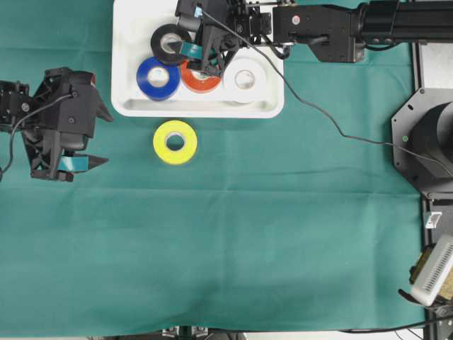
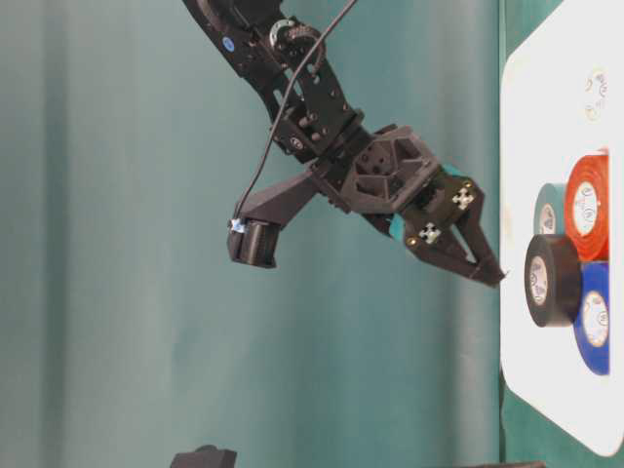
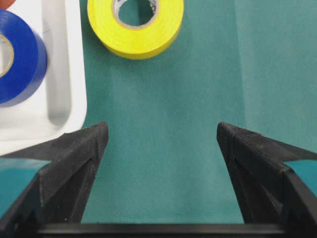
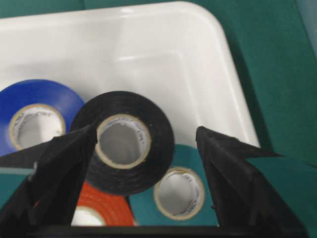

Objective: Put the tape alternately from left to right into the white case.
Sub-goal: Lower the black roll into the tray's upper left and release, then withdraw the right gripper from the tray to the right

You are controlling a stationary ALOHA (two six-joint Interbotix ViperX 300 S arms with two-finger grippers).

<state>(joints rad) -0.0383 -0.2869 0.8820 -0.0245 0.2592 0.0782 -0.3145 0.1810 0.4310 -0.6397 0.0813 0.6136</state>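
Observation:
The white case (image 1: 127,42) holds a black roll (image 1: 170,44), a blue roll (image 1: 158,78), an orange-red roll (image 1: 200,81) and a white roll (image 1: 244,79). My right gripper (image 1: 202,57) hovers over them, open. In the right wrist view the black roll (image 4: 124,144) leans on the teal roll (image 4: 181,191) and the orange-red roll (image 4: 104,208), just beyond the spread right gripper (image 4: 146,134). The yellow roll (image 1: 175,142) lies on the cloth in front of the case. To its left, my left gripper (image 1: 108,139) stands open and empty, facing the yellow roll (image 3: 134,27).
The green cloth covers the table. The case's near rim (image 3: 64,99) and the blue roll (image 3: 17,57) lie right of the left gripper (image 3: 162,131). A cable (image 1: 318,113) trails from the right arm. Robot bases and equipment (image 1: 432,276) line the right edge.

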